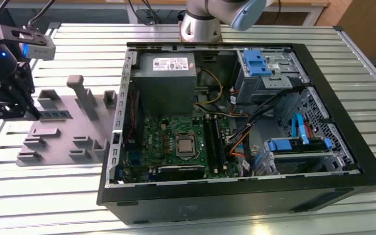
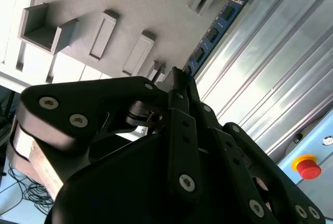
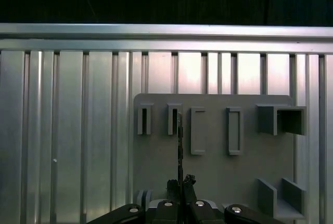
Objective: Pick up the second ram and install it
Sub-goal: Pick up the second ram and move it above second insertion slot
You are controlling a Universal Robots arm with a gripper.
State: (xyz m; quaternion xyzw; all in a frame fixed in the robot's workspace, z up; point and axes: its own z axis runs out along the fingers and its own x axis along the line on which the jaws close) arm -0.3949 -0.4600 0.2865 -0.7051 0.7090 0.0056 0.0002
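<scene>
Claw (image 3: 181,183) narrow on near end of ram (image 3: 180,140), at tray (image 3: 218,177).
The claw is seen drawn close, apparently pinching the ram's near end. The ram is held on edge above the grey tray, in line with a slot block. The tray is carried by the ribbed table (image 3: 78,130); the open case (image 1: 240,198) with its board (image 1: 158,132) lies well apart, toward the exterior view's right. Risk noted: leverage is long with an end grip, so the ram may be tilted or slipped when moved, and a skewed stick could be jammed at its slot.
</scene>
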